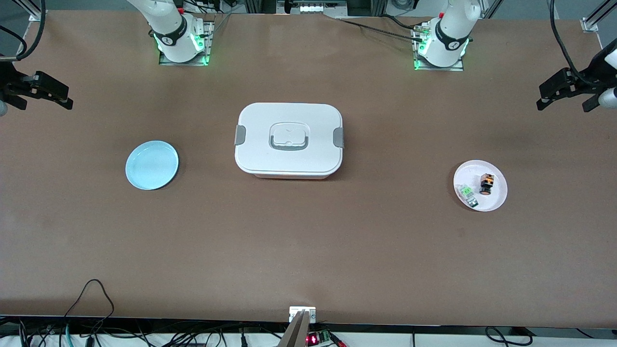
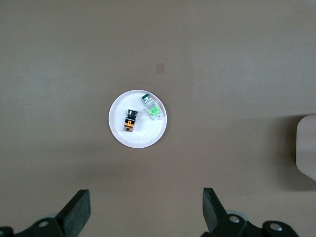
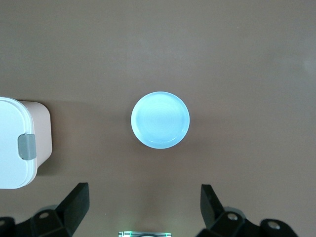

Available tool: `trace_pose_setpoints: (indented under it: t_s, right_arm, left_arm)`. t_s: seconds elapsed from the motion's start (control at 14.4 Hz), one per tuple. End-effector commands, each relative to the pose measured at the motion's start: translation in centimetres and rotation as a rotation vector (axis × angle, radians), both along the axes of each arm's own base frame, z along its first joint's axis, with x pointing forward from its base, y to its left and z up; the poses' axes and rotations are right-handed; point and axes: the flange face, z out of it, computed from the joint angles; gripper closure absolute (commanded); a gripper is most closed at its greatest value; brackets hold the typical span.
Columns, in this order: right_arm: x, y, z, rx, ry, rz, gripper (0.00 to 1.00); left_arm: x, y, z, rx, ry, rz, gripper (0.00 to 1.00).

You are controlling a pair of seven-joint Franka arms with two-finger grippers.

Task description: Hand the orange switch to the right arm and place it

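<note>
Your orange switch (image 1: 487,183) lay on the white plate (image 1: 496,200) toward the left arm's end of the table, just beside the green-and-clear component (image 1: 467,194), the two apart. Left gripper (image 2: 146,210) hung high over bare table near that plate, fingers spread wide, holding nothing. Closed white lunch box (image 1: 288,140) sat mid-table. Light blue plate (image 1: 152,165) sat toward the right arm's end, nothing on it. Right gripper (image 3: 144,203) waited high over the table by that plate, fingers likewise spread, nothing between them.
</note>
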Motion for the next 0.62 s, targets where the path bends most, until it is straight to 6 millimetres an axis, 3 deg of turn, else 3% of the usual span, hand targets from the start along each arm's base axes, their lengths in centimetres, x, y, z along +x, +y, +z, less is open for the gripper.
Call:
trace_pose_setpoints:
  t_s: [0.0, 0.55]
  right_arm:
    - [-0.51, 0.26, 0.50, -0.014, 0.003, -0.016, 0.00]
    - [-0.61, 0.58, 0.80, -0.014, -0.003, -0.011, 0.00]
  left_arm:
    - [0.56, -0.25, 0.67, 0.016, -0.007, 0.002, 0.00]
    - [0.70, -0.16, 0.71, 0.016, -0.009, 0.004, 0.00]
